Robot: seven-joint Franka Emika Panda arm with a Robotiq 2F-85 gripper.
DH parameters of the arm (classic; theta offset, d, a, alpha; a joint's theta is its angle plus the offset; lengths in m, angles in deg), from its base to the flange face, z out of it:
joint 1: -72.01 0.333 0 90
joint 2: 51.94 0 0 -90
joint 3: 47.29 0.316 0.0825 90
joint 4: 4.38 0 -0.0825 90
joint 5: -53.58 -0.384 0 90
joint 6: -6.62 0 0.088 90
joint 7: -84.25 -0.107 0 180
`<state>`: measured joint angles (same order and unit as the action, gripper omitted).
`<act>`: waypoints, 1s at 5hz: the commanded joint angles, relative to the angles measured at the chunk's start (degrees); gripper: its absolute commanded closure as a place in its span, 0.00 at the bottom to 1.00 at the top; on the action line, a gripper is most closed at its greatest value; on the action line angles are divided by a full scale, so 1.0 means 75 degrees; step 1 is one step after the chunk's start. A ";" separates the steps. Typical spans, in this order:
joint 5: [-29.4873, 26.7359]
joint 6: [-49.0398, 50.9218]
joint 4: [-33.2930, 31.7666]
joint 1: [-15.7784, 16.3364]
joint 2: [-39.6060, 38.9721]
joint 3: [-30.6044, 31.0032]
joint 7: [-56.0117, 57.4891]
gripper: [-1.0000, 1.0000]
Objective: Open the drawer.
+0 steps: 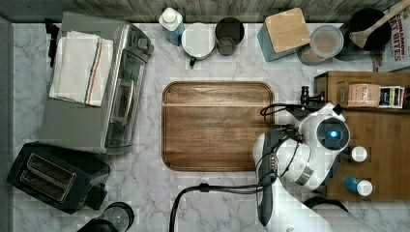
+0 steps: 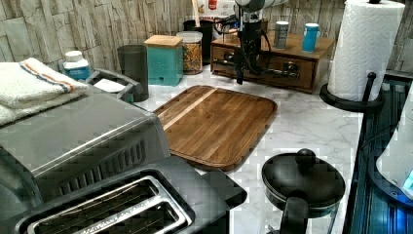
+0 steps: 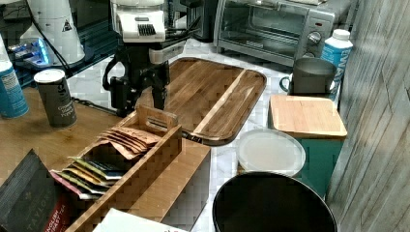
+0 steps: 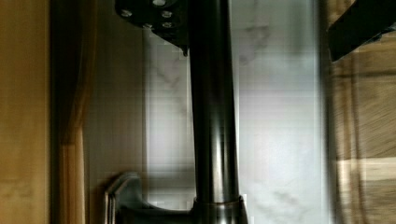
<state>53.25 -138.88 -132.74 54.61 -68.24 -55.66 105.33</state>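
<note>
Hand (image 2: pixel 240 68) was seen astride the drawer (image 2: pixel 272 66) handle (image 4: pixel 212 116), fingers apart, bar ungripped. A closed grip, then a straight pull toward the cutting board (image 2: pixel 214 122), is advised.

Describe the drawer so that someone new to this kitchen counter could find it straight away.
Start at the large dark wooden cutting board in the middle of the marble counter. Beyond it in the left view stands a low medium-brown wooden box with canisters on top. The wide shallow wooden drawer is in the box's front face, and alone carries a long black metal bar handle on two posts.
</note>
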 commanded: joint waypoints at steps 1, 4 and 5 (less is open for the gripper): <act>-0.0938 0.0398 -0.0856 0.0842 0.1014 0.1221 0.0113 0.00; -0.0203 0.0170 -0.1475 0.1997 0.1386 0.1580 -0.1968 0.00; -0.0336 0.0348 -0.1510 0.2086 0.1524 0.1709 -0.2119 0.00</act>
<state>51.95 -138.94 -141.35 64.27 -61.38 -48.57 93.46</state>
